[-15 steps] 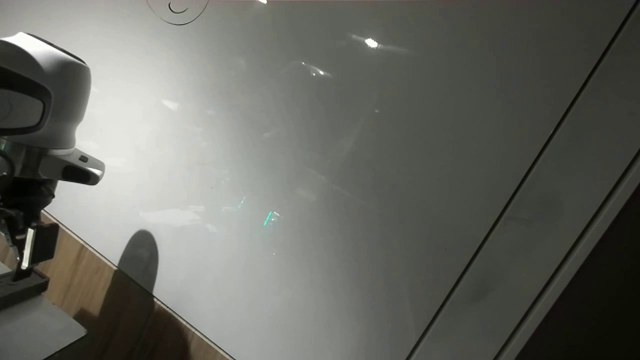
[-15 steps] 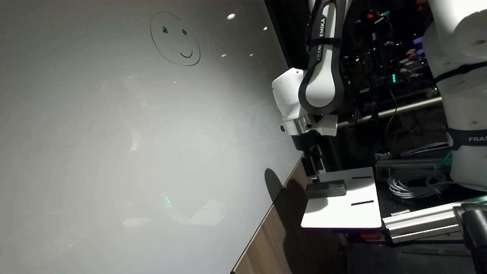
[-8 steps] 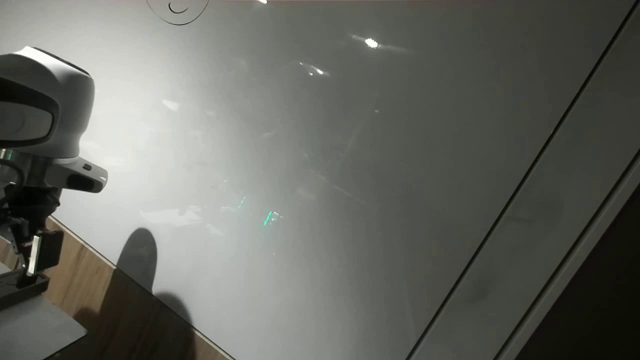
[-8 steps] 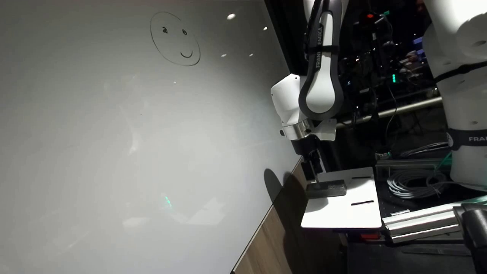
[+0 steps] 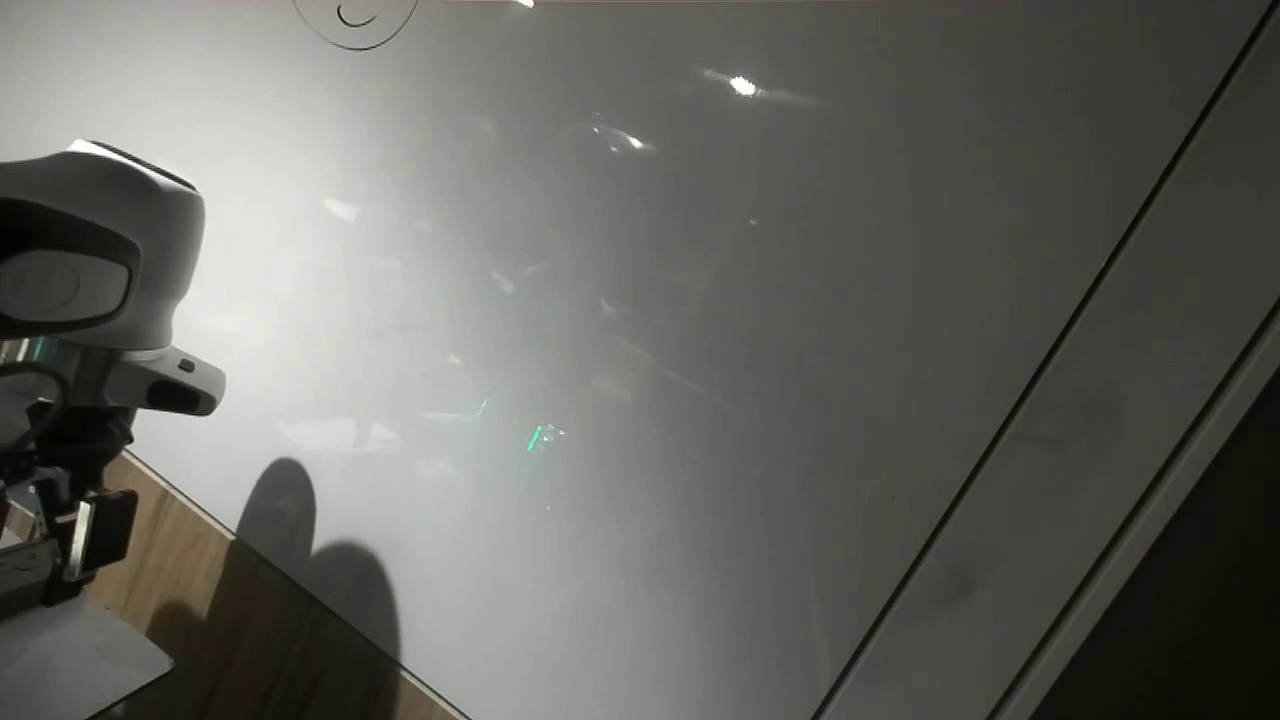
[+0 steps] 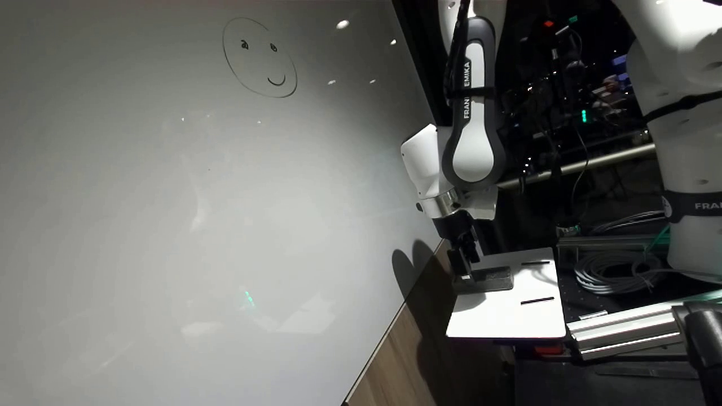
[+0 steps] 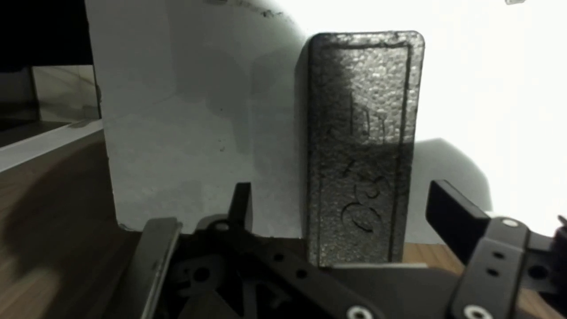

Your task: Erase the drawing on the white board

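Straddling a dark block [image 7: 363, 146] in the wrist view, the gripper [image 7: 341, 195] stands wide, its fingers [image 7: 456, 217] well spread and a gap showing on either side! How far down they reach beside the block, I can't tell. And look at that pebbled face between them: thin strokes [image 7: 367, 177] like handwriting run along it, and I can't make out the words. Beneath the gripper sits a flat white plate [image 6: 502, 318], two dark slots [image 6: 537, 300] in it, the block resting on top. Follow the arm [image 6: 474, 152] up from the gripper and there's the brand, in an exterior view: FRAN, then a black strap [image 6: 476, 92] across the lettering, then EMIKA. And the drawing [image 6: 260, 58]! It shows in both exterior views, well apart from the gripper and higher up, on the white board [image 6: 169, 225]: a smiling face, with a round outline, two eyes and a curved mouth. On the gripper's other side, away from the board, a white column [image 6: 688, 152] wears a dark band [image 6: 685, 205] reading FRA before the edge of view cuts it off.
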